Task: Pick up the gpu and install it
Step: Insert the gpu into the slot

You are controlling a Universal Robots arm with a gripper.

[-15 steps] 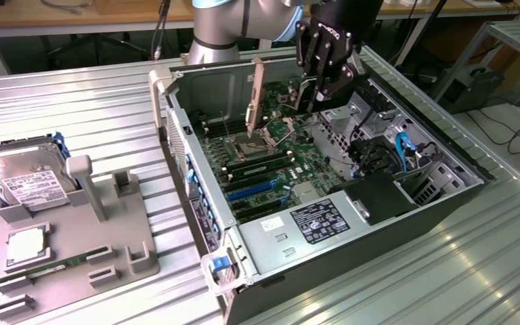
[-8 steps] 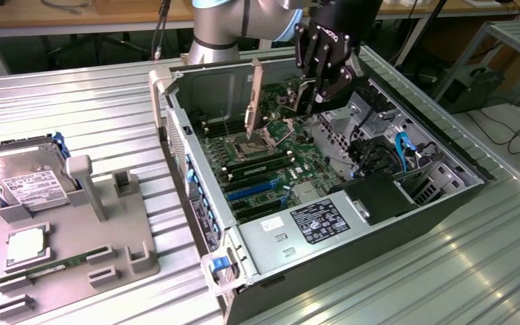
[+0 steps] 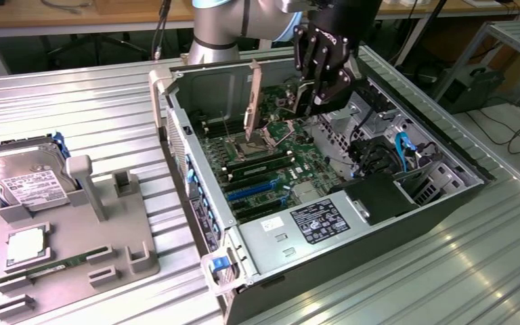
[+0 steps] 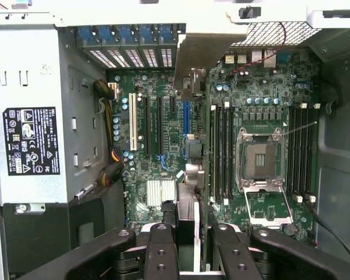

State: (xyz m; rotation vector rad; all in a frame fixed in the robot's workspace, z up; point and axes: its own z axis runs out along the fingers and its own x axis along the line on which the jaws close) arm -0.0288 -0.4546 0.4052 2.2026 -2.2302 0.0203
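Claw (image 3: 307, 95) clamped on one gpu (image 3: 254, 101), held upright above one open computer case (image 3: 441, 203)

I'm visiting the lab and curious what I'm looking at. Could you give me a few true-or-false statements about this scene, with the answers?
1. The gripper holds the gpu over the open computer case. True.
2. The gpu lies flat on the motherboard. False: it stands on edge, held above it.
3. A hard drive sits in the grey holder beside the case. True.
4. The case's side panel is on. False: the inside is exposed.
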